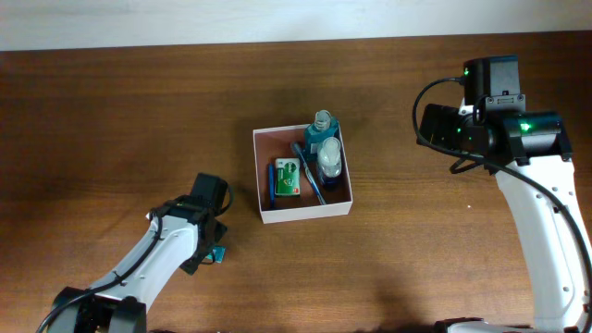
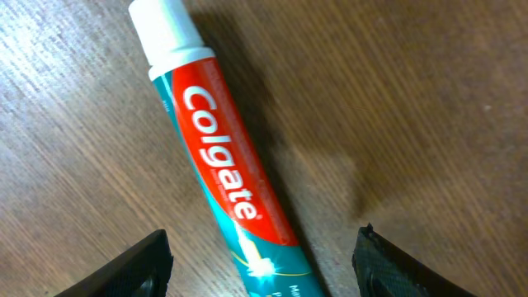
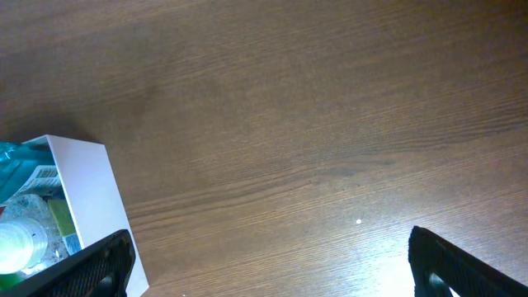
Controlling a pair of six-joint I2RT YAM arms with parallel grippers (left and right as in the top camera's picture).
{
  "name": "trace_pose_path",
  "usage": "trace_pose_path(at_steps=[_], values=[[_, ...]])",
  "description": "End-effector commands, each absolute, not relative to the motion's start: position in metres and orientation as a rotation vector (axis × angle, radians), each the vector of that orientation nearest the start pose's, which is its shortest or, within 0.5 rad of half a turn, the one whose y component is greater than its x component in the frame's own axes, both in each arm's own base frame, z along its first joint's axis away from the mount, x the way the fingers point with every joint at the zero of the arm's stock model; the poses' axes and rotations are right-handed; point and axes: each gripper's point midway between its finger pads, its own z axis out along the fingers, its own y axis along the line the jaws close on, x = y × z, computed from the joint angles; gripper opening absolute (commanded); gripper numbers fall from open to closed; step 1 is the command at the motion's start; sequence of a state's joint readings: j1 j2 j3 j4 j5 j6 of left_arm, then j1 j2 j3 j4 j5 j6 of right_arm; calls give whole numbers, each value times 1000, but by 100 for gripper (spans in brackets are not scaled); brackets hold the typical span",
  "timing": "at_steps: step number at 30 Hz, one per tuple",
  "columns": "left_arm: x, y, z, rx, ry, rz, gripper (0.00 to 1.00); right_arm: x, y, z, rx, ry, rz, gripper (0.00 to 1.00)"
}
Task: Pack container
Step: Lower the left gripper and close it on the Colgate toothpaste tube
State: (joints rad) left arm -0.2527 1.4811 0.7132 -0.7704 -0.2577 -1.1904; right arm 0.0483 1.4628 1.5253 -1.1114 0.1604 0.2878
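Container point(image 1: 305, 210) first: you have it at the middle of the table point(image 1: 111, 120), a square shallow box with thin white walls and a reddish-brown floor. Its right half is crowded. A clear-capped teal bottle point(image 1: 323, 122) sits at the box's one o'clock corner, a white-and-blue bottle point(image 1: 331, 160) just below it at three o'clock. A blue toothbrush point(image 1: 309, 176) runs lengthwise through the middle, and a small green packet point(image 1: 288, 178) lies flat beside it at nine o'clock. The eleven o'clock corner shows bare floor.

Outside the box, at its seven o'clock and well apart from it, your left gripper point(image 2: 264, 247) hangs over a red-and-teal Colgate toothpaste tube point(image 2: 223, 177) lying flat on the wood. The white cap points to eleven o'clock in the wrist view. The jaws stand apart on either side of the tube, gripping nothing.

Your right gripper point(image 3: 272, 264) is spread wide with nothing in it, over bare wood at the box's three o'clock; one white corner shows at the wrist view's left edge.

Open wood surrounds the box on all four sides.
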Motion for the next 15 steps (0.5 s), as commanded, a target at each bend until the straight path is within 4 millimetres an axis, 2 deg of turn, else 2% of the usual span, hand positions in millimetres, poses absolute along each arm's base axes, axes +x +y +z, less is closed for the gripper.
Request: trace_pose_path(at_steps=[1, 15], values=[[222, -12, 8, -1356, 2618, 256, 71, 355, -13, 239, 379, 2576, -103, 98], [213, -8, -3, -1359, 2614, 270, 71, 355, -13, 239, 380, 2576, -103, 99]])
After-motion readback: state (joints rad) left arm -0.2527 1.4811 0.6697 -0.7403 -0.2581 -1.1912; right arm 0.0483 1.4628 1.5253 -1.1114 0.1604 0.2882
